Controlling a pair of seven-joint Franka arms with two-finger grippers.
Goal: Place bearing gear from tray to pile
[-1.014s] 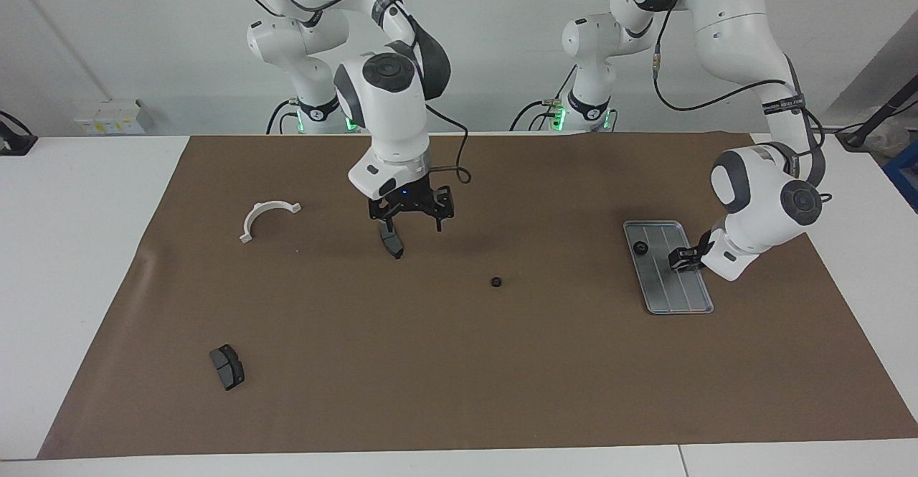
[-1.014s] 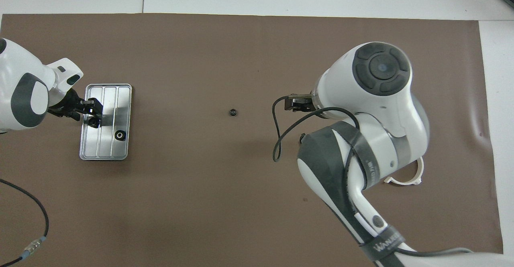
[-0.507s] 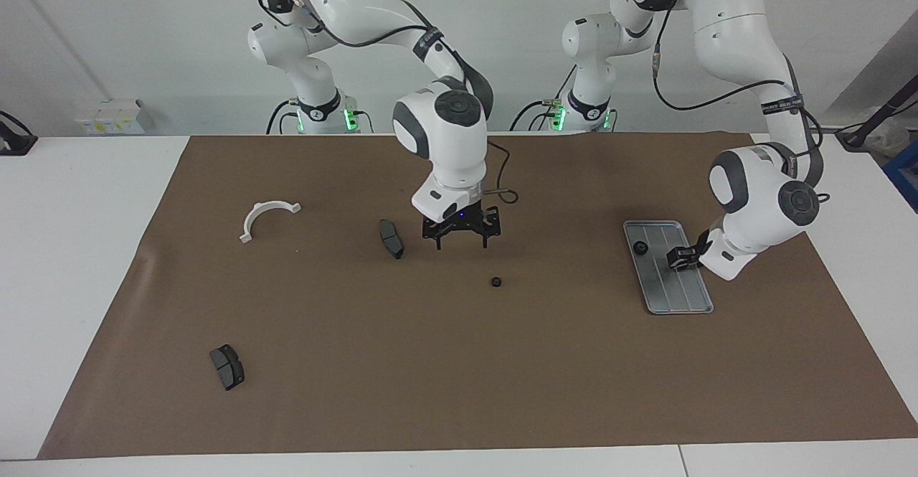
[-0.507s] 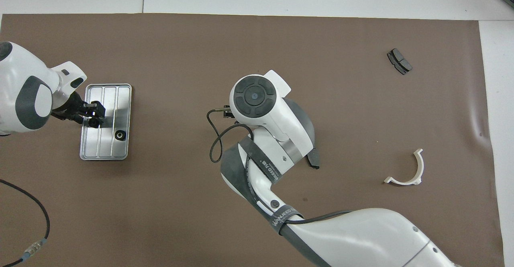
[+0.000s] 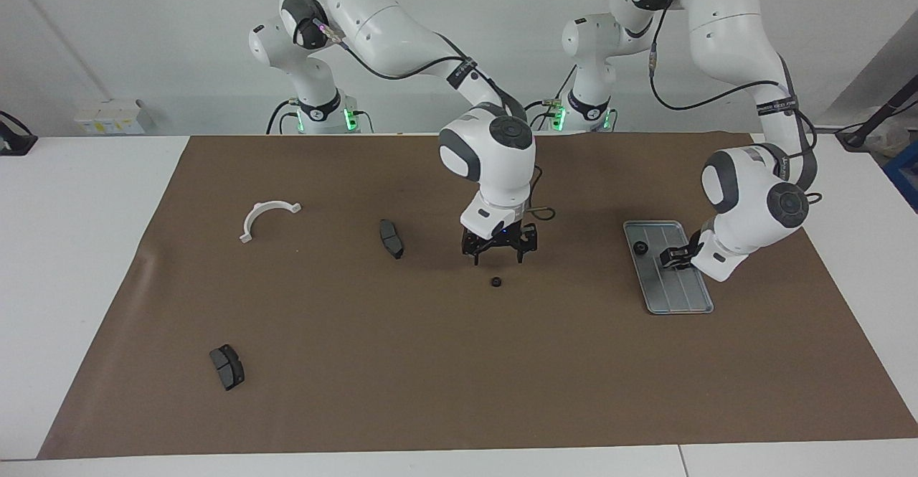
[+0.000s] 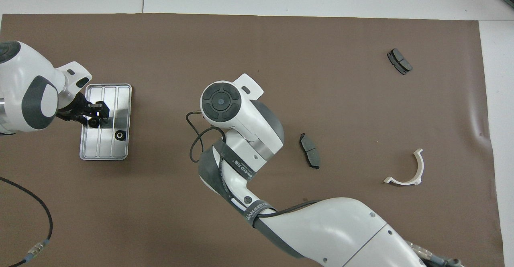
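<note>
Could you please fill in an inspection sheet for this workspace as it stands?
Surface: brown mat on a white table.
Job's things: tray holding two gears; another gear on the mat.
Clutter: two brake pads, white bracket.
Grippers: left gripper over the tray; right gripper open, above the mat gear.
Cables: black cables on the robot arms.
Surroundings: white wall box.

Silver-grey grooved tray (image 5: 670, 276) on a brown mat (image 5: 430, 376); white bracket (image 5: 267, 217); seemingly black gear (image 5: 495, 281).
</note>
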